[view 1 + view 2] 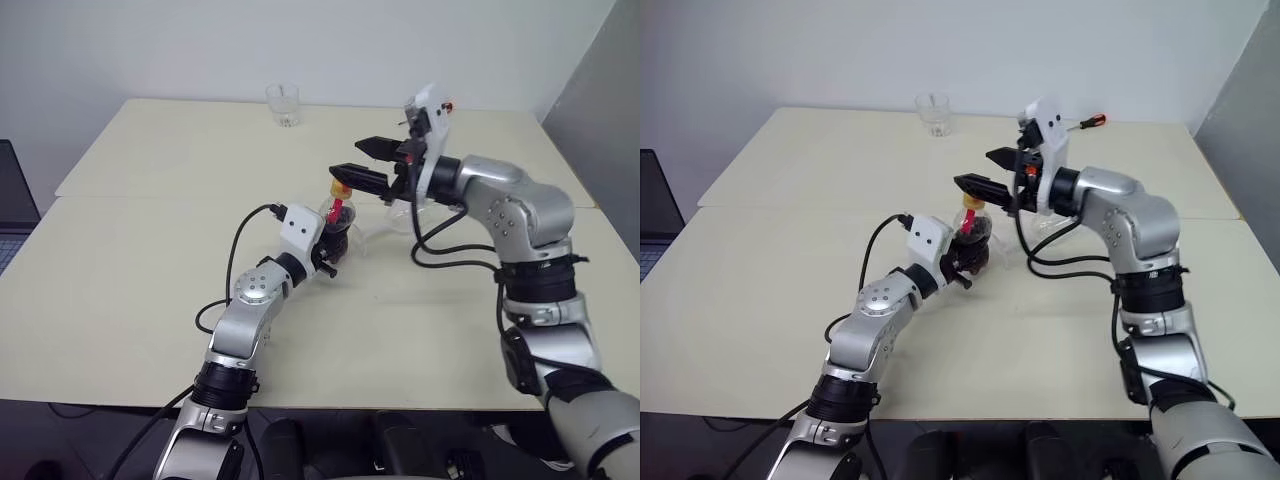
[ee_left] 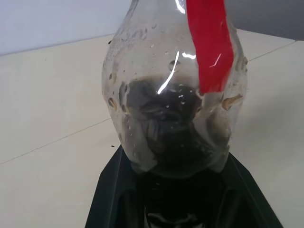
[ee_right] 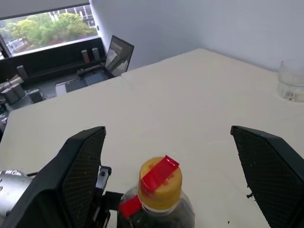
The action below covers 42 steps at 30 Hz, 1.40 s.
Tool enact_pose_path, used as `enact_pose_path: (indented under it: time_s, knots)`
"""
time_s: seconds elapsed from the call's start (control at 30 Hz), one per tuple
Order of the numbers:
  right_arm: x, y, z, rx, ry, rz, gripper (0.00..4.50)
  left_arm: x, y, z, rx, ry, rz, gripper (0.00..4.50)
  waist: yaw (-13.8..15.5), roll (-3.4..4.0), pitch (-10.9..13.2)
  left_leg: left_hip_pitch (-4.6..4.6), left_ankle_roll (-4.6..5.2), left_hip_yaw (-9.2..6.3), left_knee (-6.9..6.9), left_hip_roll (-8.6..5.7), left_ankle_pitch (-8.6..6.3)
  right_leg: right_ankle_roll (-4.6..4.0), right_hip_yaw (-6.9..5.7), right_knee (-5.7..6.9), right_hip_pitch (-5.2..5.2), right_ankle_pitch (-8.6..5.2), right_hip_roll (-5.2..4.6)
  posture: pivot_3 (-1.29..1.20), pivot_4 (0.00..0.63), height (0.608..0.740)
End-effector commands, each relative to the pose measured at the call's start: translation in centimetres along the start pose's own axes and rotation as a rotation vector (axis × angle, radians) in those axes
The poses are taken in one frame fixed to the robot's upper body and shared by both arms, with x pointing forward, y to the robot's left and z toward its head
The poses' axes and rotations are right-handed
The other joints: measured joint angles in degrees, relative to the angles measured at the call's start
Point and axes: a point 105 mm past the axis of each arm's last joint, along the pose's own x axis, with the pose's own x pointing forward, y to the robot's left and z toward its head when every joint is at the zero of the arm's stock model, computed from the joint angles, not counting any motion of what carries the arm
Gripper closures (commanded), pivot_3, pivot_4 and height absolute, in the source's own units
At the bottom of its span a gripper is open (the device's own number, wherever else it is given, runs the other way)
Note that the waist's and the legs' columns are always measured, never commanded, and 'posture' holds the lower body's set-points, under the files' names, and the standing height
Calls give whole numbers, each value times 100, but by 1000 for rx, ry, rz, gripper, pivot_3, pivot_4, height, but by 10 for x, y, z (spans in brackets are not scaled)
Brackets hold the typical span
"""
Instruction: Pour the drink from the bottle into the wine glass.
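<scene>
My left gripper [image 1: 332, 248] is shut on the bottle [image 1: 340, 208], a small round clear bottle held upright just above the table. Its black fingers [image 2: 116, 190] clasp the lower body. The dark drink [image 2: 166, 133] fills the bottom of the bottle. A red strip runs up to the yellow cap [image 3: 160, 183]. My right gripper [image 1: 365, 163] hangs open just above the cap, its fingers [image 3: 83, 166] spread wide to either side and not touching it. The wine glass [image 1: 402, 218] lies on its side beneath the right gripper, mostly hidden by the wrist.
A short clear tumbler [image 1: 283, 104] stands at the far edge of the table [image 1: 130, 260]. A red-handled screwdriver [image 1: 1092, 121] lies at the back right. A laptop [image 1: 12, 205] sits off the table's left side.
</scene>
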Motion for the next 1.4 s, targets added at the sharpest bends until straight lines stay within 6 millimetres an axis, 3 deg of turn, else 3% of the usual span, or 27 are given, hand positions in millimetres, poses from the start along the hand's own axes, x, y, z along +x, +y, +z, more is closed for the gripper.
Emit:
enact_pose_path:
  time_s: [0.03,0.3,0.43,0.63,1.17,1.27,1.4]
  knots:
    - [-9,6,21,-7,-55,-89,0,-2,-3,25,30,-102,-5,3457,10,0,0,-4,0,-2,1,1,0,0,-1,0,-3,0,0,0,150,740]
    - [-18,13,7,44,49,-292,0,-1,-3,23,25,-96,-4,3457,12,0,0,-12,0,2,4,-4,0,1,-5,-3,-5,0,-19,0,150,740]
    - [-10,25,-6,77,100,-358,0,-1,-4,22,22,-96,-8,3457,-20,0,0,-15,0,-1,3,-3,0,1,-5,-2,-9,0,-12,0,150,740]
    - [-2,37,-6,108,95,-351,0,1,-5,24,32,-101,-15,3457,-43,0,0,-19,0,-8,2,-2,0,1,-6,-2,-11,0,-3,0,150,740]
    - [1,24,-11,178,90,-415,0,-2,-6,25,56,-105,-13,3457,-117,0,0,-22,0,-8,3,-3,0,2,-15,-4,-11,-1,-7,0,150,740]
    - [2,24,-12,181,90,-416,645,-2,-6,24,55,-104,-10,3458,-118,0,0,-22,0,-7,3,-3,0,2,-16,-4,-11,-1,-7,0,150,740]
    - [4,24,-8,191,67,-408,2040,-3,-6,24,56,-102,-7,3458,-119,0,0,-22,0,-7,2,-3,0,2,-17,-5,-11,-1,-7,0,150,740]
